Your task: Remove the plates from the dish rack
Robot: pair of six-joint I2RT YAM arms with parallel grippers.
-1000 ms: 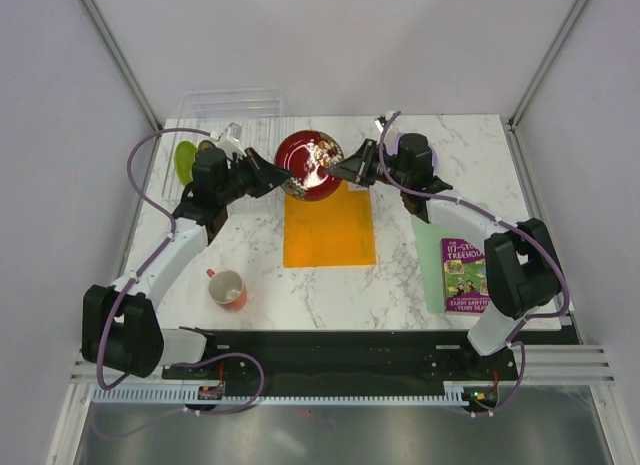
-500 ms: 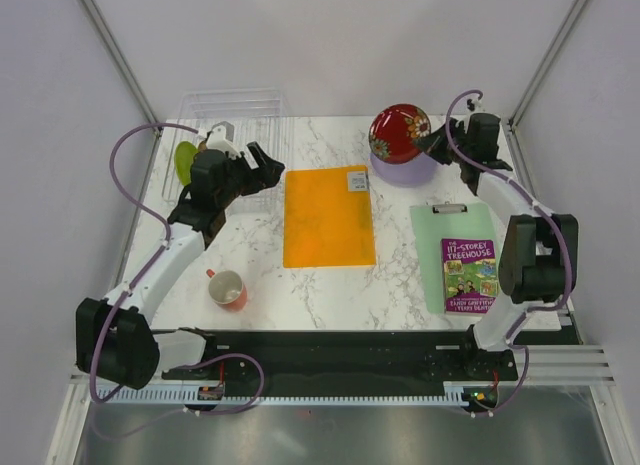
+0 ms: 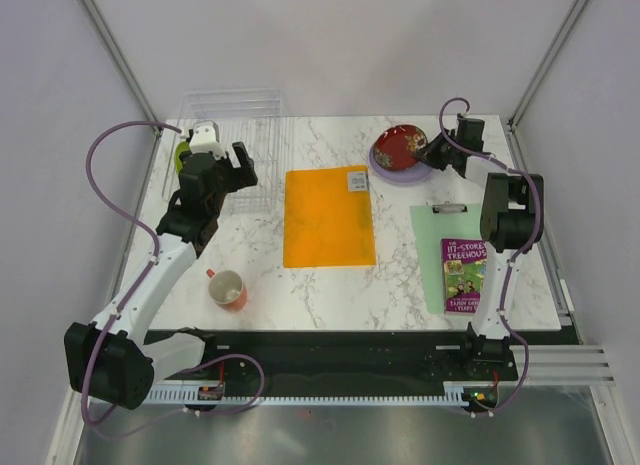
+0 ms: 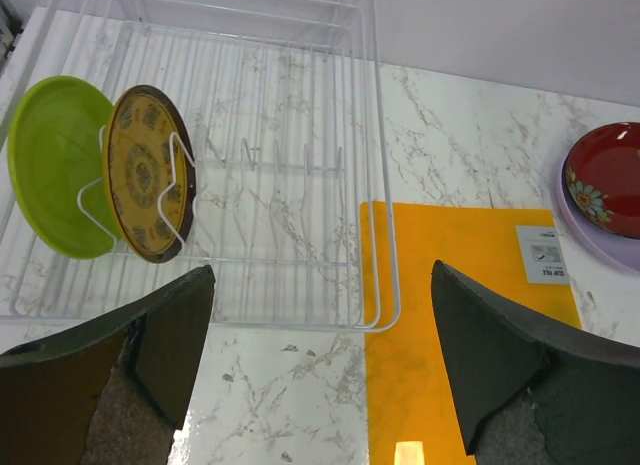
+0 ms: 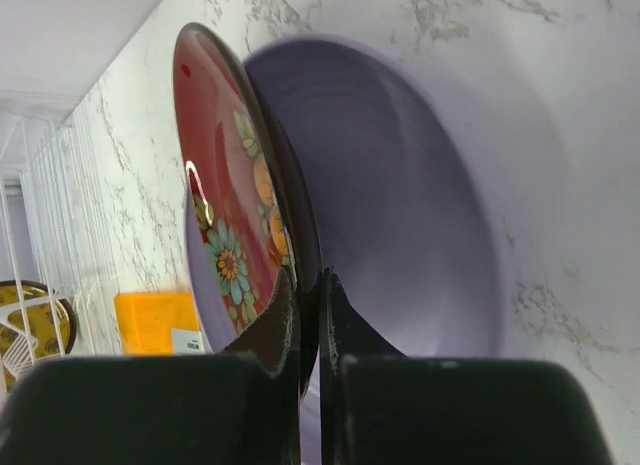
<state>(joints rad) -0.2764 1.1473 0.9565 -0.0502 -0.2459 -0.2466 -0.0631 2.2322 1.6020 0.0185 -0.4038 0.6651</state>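
The clear dish rack (image 3: 232, 133) (image 4: 380, 235) stands at the back left. A yellow patterned plate (image 4: 150, 175) and a lime green plate (image 4: 55, 165) stand upright in its left end. My left gripper (image 3: 222, 163) (image 4: 322, 275) hangs open and empty above the rack's near right corner. At the back right, the dark red patterned plate (image 3: 400, 143) (image 5: 225, 215) leans tilted over the pale lavender plate (image 3: 385, 169) (image 5: 400, 205), which lies flat on the table. My right gripper (image 3: 430, 155) (image 5: 308, 280) is shut on the red plate's rim.
An orange folder (image 3: 328, 215) lies mid-table, right of the rack. A red mug (image 3: 228, 288) stands near the front left. A green clipboard (image 3: 440, 240) carrying a purple book (image 3: 465, 275) lies at the right.
The left gripper opened, let go of the red plate and drew back left over the rack. The right gripper carried the plate to the back right and lowered it over the lavender plate.
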